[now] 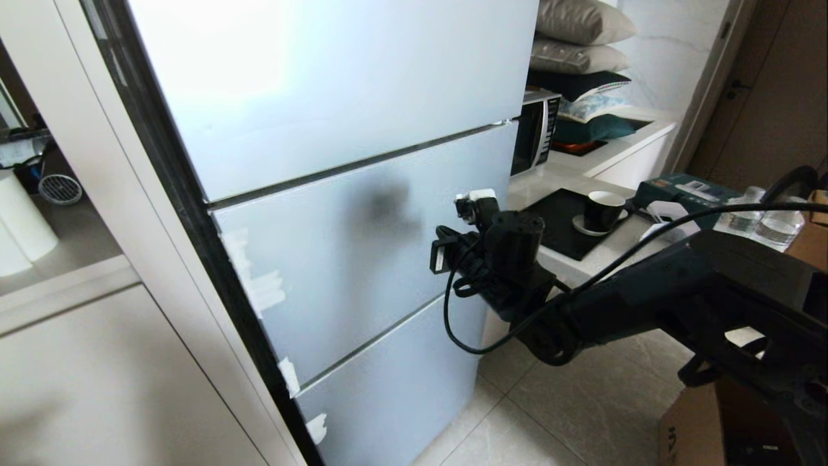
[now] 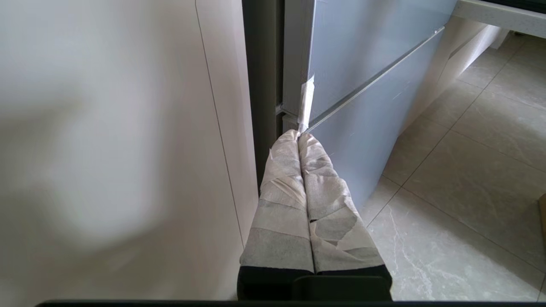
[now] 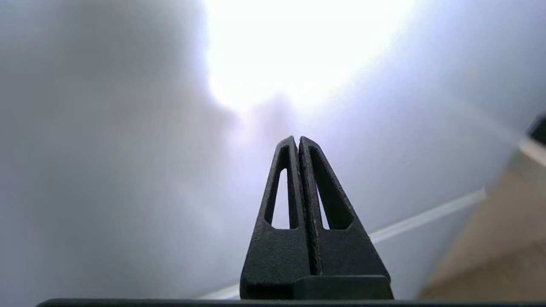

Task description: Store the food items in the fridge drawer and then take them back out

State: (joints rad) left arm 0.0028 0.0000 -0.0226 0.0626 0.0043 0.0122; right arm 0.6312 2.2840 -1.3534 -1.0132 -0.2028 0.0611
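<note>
The fridge stands closed, showing three pale blue-grey door fronts (image 1: 362,213). The fridge drawer and the food items are out of view. My right arm (image 1: 647,304) reaches in from the right, its wrist (image 1: 504,259) held up close to the right edge of the middle door front. My right gripper (image 3: 297,138) is shut with nothing in it, its black fingers pressed together and pointing at the glossy door (image 3: 128,170). My left gripper (image 2: 297,134) is parked low by the fridge's lower left corner. Its tape-wrapped fingers are shut and hold nothing.
A white cabinet panel (image 1: 97,375) flanks the fridge on the left. On the right, a counter (image 1: 582,259) carries a black cup on a saucer (image 1: 601,210), a microwave (image 1: 537,129), water bottles (image 1: 763,223) and stacked pillows (image 1: 579,39). A cardboard box (image 1: 698,421) sits on the tiled floor.
</note>
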